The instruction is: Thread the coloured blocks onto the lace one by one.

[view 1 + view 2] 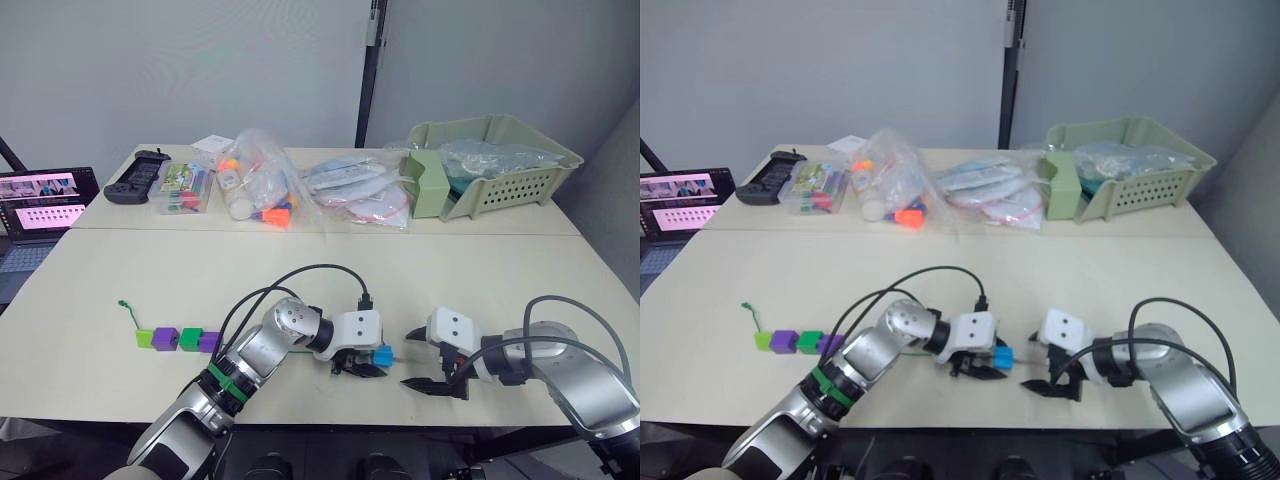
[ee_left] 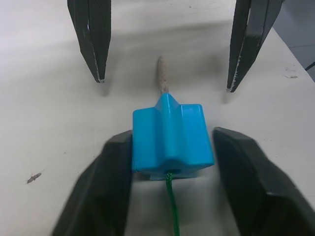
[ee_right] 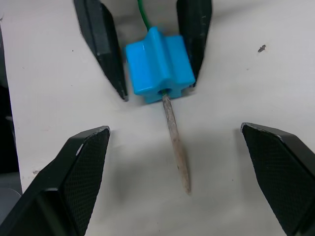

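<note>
- Blue block [image 2: 172, 142] on the table [image 1: 300, 270] near its front edge, sitting between the fingers of the left gripper [image 1: 357, 368]; fingers slightly apart around the block, one touching its side, a narrow gap at the other.
- Lace [image 2: 171, 206] entering the blue block on the left-gripper side; pale stiff tip [image 3: 177, 147] sticking out of the far side, lying flat on the table.
- Right gripper [image 1: 428, 384] just beside the blue block, facing it; fingers spread wide on either side of the tip, not touching it.
- Row of strung blocks well to the left of the blue block: lime block [image 1: 146, 339], purple block [image 1: 165, 340], green block [image 1: 190, 339], second purple block [image 1: 209, 342], side by side and touching.
- Knot [image 1: 122, 302] at the lace end just beyond the lime block.
- Basket [image 1: 500, 165] and bags [image 1: 300, 185] at the far edge, well apart from the blue block.
</note>
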